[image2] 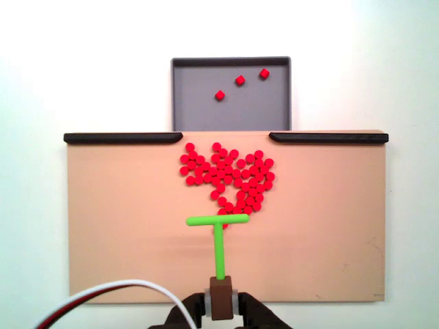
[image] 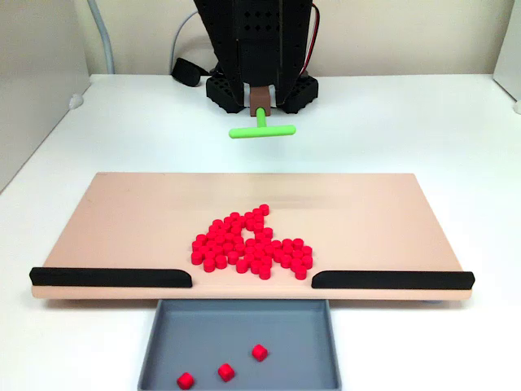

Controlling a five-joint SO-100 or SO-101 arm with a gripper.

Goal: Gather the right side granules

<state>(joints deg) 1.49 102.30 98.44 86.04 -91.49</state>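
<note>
So the biggest thing here is the white table [image: 456,130], and on it sits the tan board [image: 122,220] with two black rails [image: 110,278] along its near edge in the front-on fixed view, leaving a gap in the middle. Just past that gap sits the grey tray [image: 163,358].

Then there's me: my gripper [image2: 220,301] sits at the bottom edge of the top-down fixed view, pinching a brown block that carries the green T-shaped stick [image2: 218,236]. My jaws are closed against that block on both sides, as far as I can make out. The crossbar hangs right at the back tip of the pile.

The granules [image2: 230,178] are bunched in one loose heap in the middle of the board, right in front of the gap. I count three strays already lying in the tray. To me the gathering looks basically done: nothing is scattered out on either side of the board, so what's left is tidying the heap or pushing it through the gap.

Hard to tell: whether the crossbar touches the board or floats above it, and whether it touches the nearest pellets. My arm is cut off at the frame edge in both fixed views, and the fingertips themselves are mostly dark blur.
</note>
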